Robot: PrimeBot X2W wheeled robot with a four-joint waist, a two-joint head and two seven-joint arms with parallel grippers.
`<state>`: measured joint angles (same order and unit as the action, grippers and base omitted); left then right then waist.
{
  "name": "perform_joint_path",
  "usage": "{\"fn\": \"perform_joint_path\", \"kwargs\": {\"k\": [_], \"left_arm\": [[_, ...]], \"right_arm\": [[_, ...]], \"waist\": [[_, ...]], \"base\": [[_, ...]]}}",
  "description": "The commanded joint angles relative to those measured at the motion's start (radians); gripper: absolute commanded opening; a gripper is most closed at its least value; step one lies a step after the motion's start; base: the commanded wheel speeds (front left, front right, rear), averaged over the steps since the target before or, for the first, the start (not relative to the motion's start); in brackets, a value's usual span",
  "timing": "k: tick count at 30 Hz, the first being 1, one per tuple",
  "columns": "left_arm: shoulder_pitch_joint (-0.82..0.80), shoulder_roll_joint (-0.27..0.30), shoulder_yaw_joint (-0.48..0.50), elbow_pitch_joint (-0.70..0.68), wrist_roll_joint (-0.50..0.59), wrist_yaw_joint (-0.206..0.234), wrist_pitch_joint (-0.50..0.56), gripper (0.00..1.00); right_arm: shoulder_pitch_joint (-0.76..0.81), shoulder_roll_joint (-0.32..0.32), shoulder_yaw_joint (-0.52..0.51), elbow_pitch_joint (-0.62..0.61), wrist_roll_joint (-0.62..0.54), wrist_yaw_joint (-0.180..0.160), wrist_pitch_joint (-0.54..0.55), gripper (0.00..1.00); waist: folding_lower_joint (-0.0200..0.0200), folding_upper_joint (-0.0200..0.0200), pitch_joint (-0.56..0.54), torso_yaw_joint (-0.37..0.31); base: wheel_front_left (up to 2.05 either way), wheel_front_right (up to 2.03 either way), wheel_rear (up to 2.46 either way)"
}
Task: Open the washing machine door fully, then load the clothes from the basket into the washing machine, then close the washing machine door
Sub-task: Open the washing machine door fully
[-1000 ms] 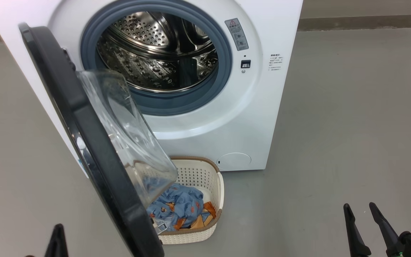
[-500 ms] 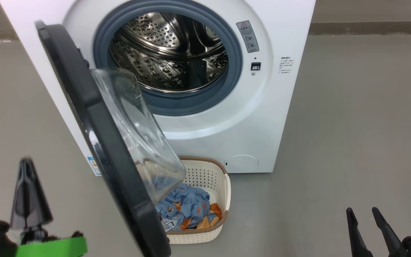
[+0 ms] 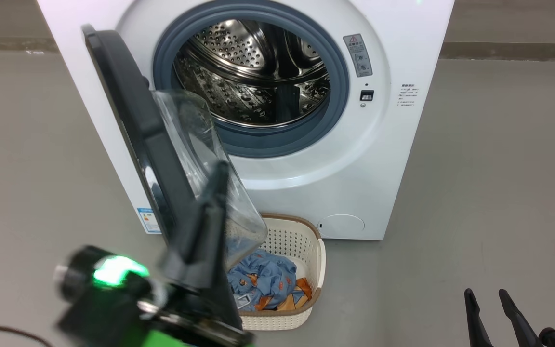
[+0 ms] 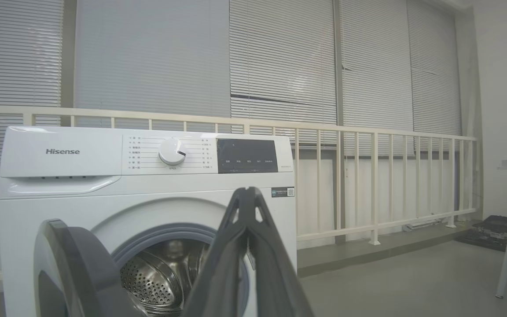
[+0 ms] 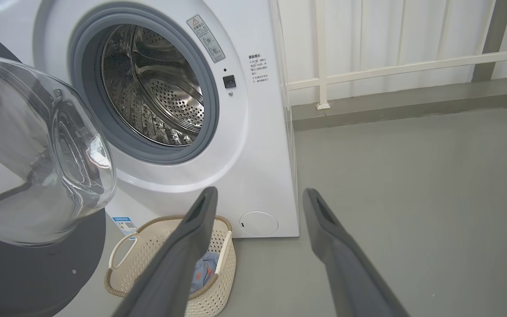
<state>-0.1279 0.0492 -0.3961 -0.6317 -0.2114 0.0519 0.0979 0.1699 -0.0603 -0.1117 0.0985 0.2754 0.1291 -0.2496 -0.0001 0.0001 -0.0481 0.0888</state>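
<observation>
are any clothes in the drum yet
No, the drum shows only bare steel, and the clothes lie in the basket.

We see white washing machine [image 3: 393, 159], glossy black door [image 3: 133, 111], cream perforated basket [image 3: 289, 238] at 6 o'clock, blue orange-printed clothes [image 3: 263, 274].

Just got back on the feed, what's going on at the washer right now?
The washing machine door stands open, swung out on the left, and the drum is empty. The left hand, shut and holding nothing, is raised in front of the door; whether it touches is unclear. The right hand hangs open, low on the right. The clothes lie in the basket under the door, none loaded yet.
</observation>
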Motion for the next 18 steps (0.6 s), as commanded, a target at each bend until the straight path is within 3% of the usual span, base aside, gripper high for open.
{"fn": "perform_joint_path", "kwargs": {"k": [1,5,8,18], "left_arm": [[-0.033,0.003,0.003,-0.004,-0.022,0.013,0.011,0.00],[-0.004,0.002,-0.113,0.059,-0.109,0.067,0.015,0.00],[0.017,0.001,-0.169,0.124,-0.152,0.084,0.024,0.00],[0.056,0.001,-0.209,0.273,-0.178,0.140,0.020,0.00]], "right_arm": [[-0.021,-0.008,0.024,-0.024,-0.007,0.002,-0.012,1.00],[-0.025,-0.006,0.024,-0.025,-0.006,0.002,-0.012,1.00],[-0.024,-0.005,0.019,-0.023,-0.002,0.002,-0.012,1.00],[-0.033,-0.009,0.025,-0.019,0.006,0.002,-0.012,1.00]], "waist": [[0.0001,-0.0001,0.002,0.001],[0.0001,-0.0001,0.008,0.005],[0.0001,-0.0001,0.014,0.014],[0.0001,-0.0001,0.033,0.039]], "base": [[0.00,0.00,0.00],[0.00,0.00,0.00],[0.00,0.00,0.00],[0.00,0.00,0.00]]}}
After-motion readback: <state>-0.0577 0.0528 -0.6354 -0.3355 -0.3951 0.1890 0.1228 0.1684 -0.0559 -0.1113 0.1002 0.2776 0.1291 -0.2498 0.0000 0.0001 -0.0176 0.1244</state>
